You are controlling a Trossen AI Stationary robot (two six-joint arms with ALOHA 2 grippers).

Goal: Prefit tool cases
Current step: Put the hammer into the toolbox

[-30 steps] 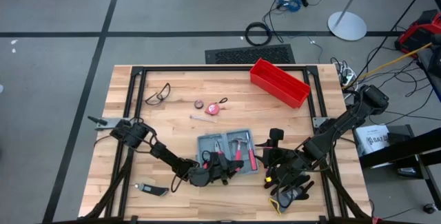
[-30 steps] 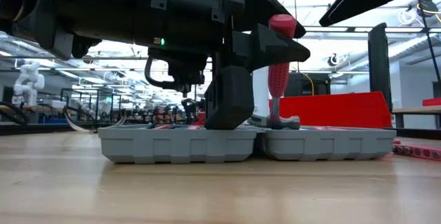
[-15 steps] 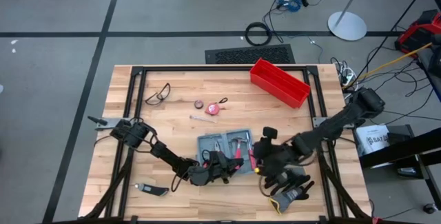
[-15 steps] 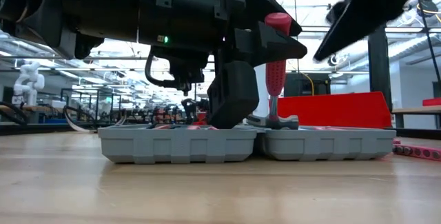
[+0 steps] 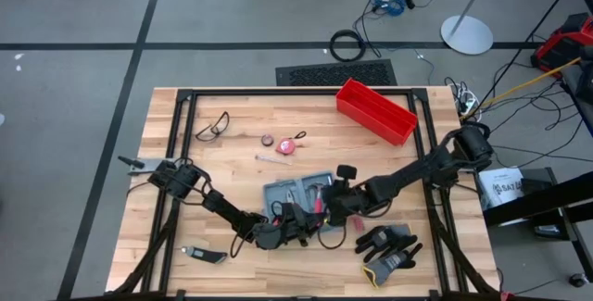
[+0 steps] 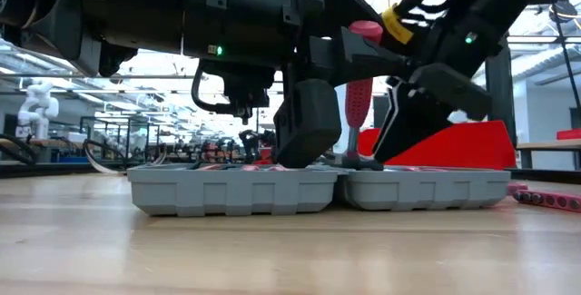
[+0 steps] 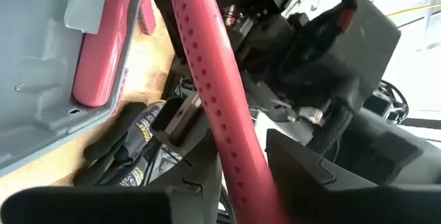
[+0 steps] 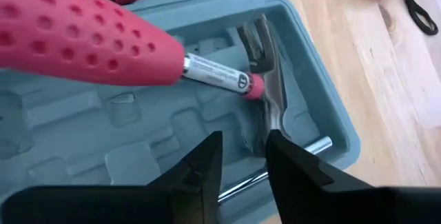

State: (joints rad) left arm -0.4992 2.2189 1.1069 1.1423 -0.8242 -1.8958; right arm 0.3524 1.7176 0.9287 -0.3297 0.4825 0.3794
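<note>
The grey-blue tool case [image 5: 285,191] lies open on the table, both halves flat [image 6: 236,191]. A red-handled hammer [image 6: 358,95] stands nearly upright, its steel head [image 8: 270,107] down in the case's right half. My left gripper [image 5: 298,223] is beside the case's near edge, shut on the hammer's handle. My right gripper [image 5: 337,205] hangs over the case's right half, narrowly open, fingertips [image 8: 207,156] at either side of the hammer head's end. Whether they touch it I cannot tell. Pink-handled tools [image 7: 103,38] lie in the case's slots. My left gripper pinches the hammer's red dimpled handle [image 7: 231,151] between its two fingers [image 7: 310,176], near its upper end. The fingers come roughly level from the table's near left and lie across the handle. The hammer stands tilted, its head [image 6: 363,160] resting in the case.
Black gloves [image 5: 389,245] lie near the table's near right corner. A red bin [image 5: 375,111] sits at the far right. Safety glasses [image 5: 213,125], a pink tape measure [image 5: 295,144] and a small pen-like tool [image 5: 273,157] lie farther back. A cutter [image 5: 204,256] lies near left.
My right gripper has swung from above the gloves toward the table's left and far side, coming down over the case's right half beside the hammer's head. My left gripper has kept hold of the hammer's handle in place.
</note>
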